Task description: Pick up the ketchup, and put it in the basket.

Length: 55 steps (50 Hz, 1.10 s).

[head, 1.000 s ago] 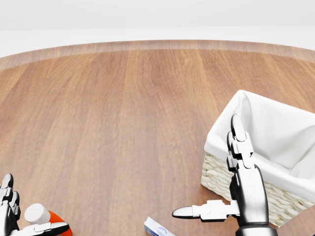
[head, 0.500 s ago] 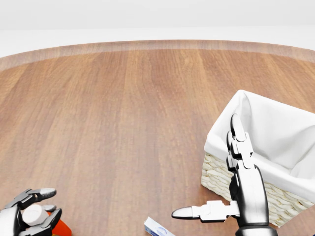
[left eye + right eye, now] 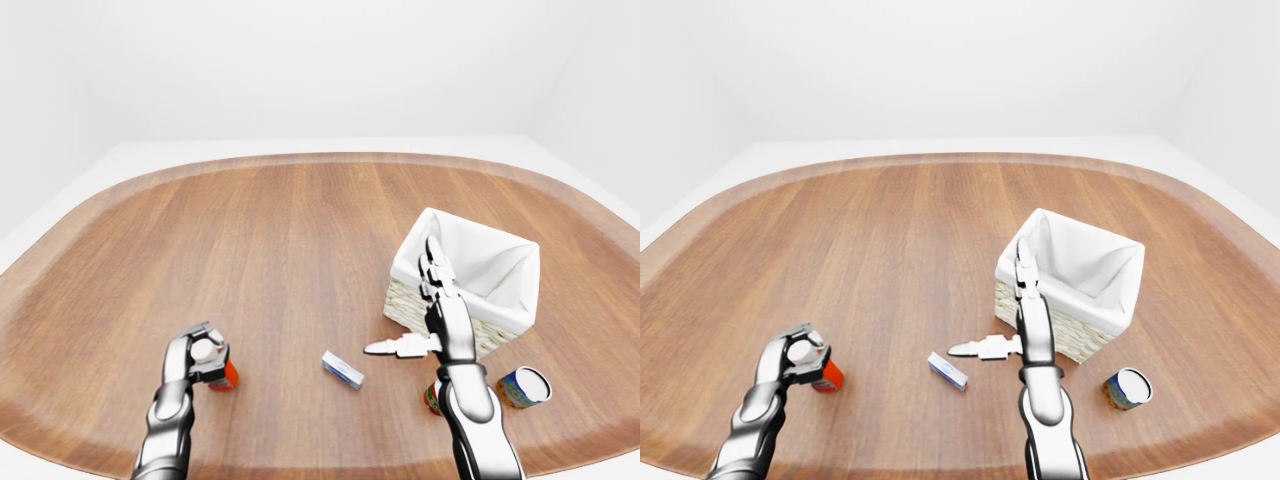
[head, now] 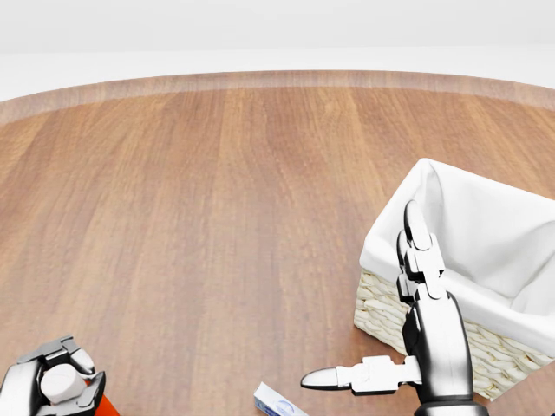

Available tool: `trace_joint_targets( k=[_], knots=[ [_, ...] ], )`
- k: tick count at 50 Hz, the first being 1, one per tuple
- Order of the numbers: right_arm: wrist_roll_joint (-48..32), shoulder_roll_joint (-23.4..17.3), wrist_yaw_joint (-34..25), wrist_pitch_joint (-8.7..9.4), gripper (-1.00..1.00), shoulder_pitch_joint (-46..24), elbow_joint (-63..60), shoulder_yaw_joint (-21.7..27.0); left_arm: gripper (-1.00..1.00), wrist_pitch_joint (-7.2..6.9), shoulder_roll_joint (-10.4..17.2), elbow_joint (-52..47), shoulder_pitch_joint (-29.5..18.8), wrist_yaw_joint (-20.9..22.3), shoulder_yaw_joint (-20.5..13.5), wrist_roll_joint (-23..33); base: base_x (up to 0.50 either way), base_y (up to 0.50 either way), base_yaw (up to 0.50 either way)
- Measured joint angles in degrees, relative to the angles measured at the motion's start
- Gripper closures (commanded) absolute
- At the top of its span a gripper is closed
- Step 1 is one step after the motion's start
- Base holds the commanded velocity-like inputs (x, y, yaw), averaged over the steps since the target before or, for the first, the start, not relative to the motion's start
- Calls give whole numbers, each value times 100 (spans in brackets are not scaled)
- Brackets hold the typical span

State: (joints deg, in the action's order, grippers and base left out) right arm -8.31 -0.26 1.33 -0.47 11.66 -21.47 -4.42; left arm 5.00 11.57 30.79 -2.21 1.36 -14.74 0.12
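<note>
— Red plastic ketchup bottle with its white cap [image 3: 216, 366]: where is it?

— Low at the left-eye view's left, on the brown wooden worktop [image 3: 280, 240], the left hand [image 3: 196, 352] with fingers clamped round its cap.

— What's the risk?

— A cap-only hold may let it swing or slip on the long carry. The right hand [image 3: 1012, 322], fingers apart, hangs before the white-lined wicker basket [image 3: 1072, 284], perhaps blocking the drop.

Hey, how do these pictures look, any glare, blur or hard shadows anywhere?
Left-eye view: sharp, even flat light, only faint soft shadow beside the basket; table edge curves, wide-angle. Head view: equally sharp, ketchup cut off at the bottom edge. No glare or blur.
</note>
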Motion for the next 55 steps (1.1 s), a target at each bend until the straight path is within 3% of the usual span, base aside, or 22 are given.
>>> trace_joint_targets(
  k=[21, 26, 36, 43, 55],
  knots=[
    [5, -7, -18, 31, -100, 41, -86, -8, 93, -12, -464, -2450, 455, 261, 141, 395, 0, 0, 0],
    [-2, -7, -18, 34, -100, 39, -83, -9, 92, -157, -589, -3058, 483, 286, 264, 505, 0, 0, 0],
    [-8, -8, -19, 42, -100, 43, -96, -8, 92, -624, -783, -4079, 484, 374, 575, 639, 0, 0, 0],
    [-6, -7, -24, 46, -100, 29, -87, 6, 92, -1000, -921, -4544, 357, 280, 988, 764, 0, 0, 0],
    [-22, -6, -17, 40, -100, 37, -93, 1, 92, -1000, -1147, -5156, 88, 161, 1671, 1021, 0, 0, 0]
  ],
)
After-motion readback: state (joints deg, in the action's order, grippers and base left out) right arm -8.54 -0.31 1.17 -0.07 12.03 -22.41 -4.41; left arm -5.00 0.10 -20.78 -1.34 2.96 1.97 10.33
